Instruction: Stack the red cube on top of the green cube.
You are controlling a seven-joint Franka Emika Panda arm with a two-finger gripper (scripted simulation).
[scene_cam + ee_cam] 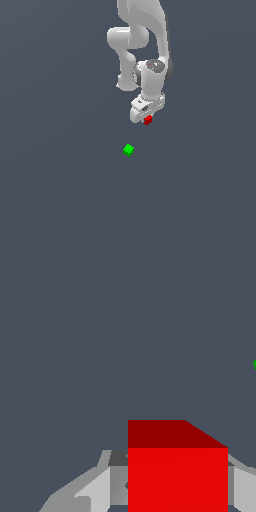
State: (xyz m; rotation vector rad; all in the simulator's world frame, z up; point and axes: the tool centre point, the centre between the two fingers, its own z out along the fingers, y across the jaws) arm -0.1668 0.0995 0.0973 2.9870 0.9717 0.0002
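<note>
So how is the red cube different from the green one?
The red cube is red and sits between the gripper's fingers; the green cube is green and lies alone on the floor, untouched. The wrist view shows red large at the bottom of the frame, green only at its edge. Both look the same size and shape.

The green cube point(128, 150) rests on the grey floor point(60, 190).

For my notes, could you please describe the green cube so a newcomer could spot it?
Find the white arm at the top of the exterior view. On the bare grey floor below its gripper sits the green cube, alone and untouched, unlike the equal-sized red cube between the fingers.
</note>
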